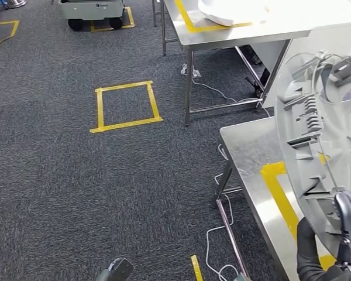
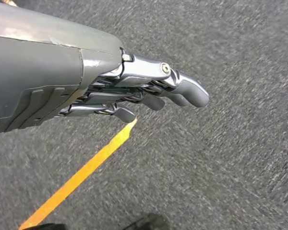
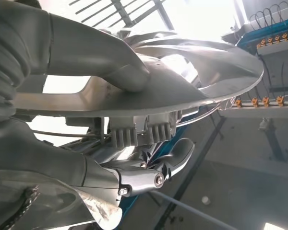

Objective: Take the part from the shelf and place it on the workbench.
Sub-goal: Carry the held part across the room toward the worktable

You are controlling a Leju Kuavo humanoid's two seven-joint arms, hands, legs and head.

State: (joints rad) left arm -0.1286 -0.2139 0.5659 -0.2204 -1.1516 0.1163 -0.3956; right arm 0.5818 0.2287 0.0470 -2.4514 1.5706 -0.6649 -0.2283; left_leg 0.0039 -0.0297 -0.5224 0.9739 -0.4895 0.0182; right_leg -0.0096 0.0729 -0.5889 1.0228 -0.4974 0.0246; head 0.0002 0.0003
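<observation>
Part [image 1: 323,146], right edge of frame, clamped upright by right hand [image 1: 341,234] over workbench [image 1: 248,152] for setting down; left hand [image 2: 142,91] empty, fingers straight, idle.

The large round grey plastic part [image 1: 323,140] stands tilted above the near steel workbench [image 1: 248,155] at the right, over the yellow tape corner [image 1: 277,187] on its top. The right hand [image 1: 341,234] holds the part at its lower edge. Behind this bench stands a second steel table [image 1: 262,26] with a white curved piece [image 1: 220,12] on it. Left of both, a yellow tape square [image 1: 125,105] lies on the dark grey carpet [image 1: 54,175], and white cables [image 1: 217,246] lie under the near bench. The left hand [image 2: 142,88] hangs over the carpet, beside a yellow tape line [image 2: 81,175].
</observation>
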